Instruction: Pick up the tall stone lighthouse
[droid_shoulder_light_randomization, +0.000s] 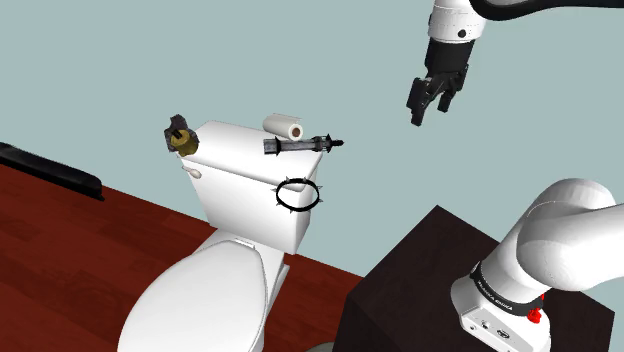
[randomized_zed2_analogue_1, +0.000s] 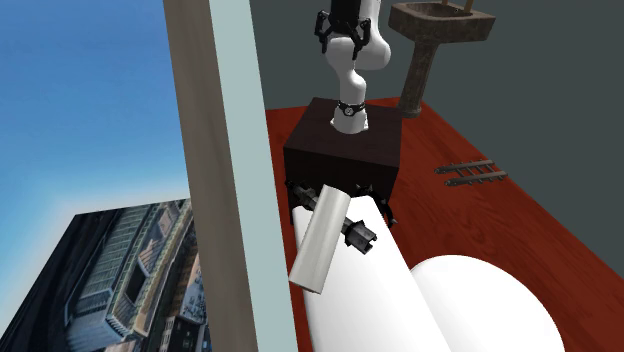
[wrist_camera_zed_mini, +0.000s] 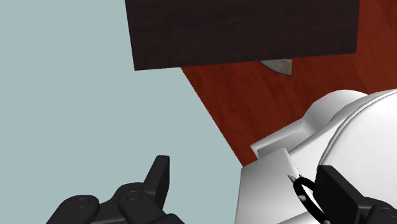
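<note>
The lighthouse (droid_shoulder_light_randomization: 300, 146) is a slim dark grey tower lying on its side on the white toilet tank's lid (droid_shoulder_light_randomization: 235, 150), tip pointing to the shoulder view's right. In the second exterior view its dark base (randomized_zed2_analogue_1: 358, 234) shows beside a pale paper roll (randomized_zed2_analogue_1: 321, 238). My gripper (droid_shoulder_light_randomization: 432, 100) hangs open in the air, well above and to the shoulder view's right of the tank, holding nothing. In the wrist view the fingers (wrist_camera_zed_mini: 160, 177) stand wide apart, with the tank's corner (wrist_camera_zed_mini: 273, 159) and the black spiky ring beyond them.
Also on the lid are a paper roll (droid_shoulder_light_randomization: 283, 126) and a dark and brass object (droid_shoulder_light_randomization: 181, 138); a black spiky ring (droid_shoulder_light_randomization: 298, 195) is below the lid, on the tank's front near the corner. The dark stand (droid_shoulder_light_randomization: 420, 290) is near the toilet bowl (droid_shoulder_light_randomization: 205, 300). A pedestal sink (randomized_zed2_analogue_1: 440, 22) stands behind the arm.
</note>
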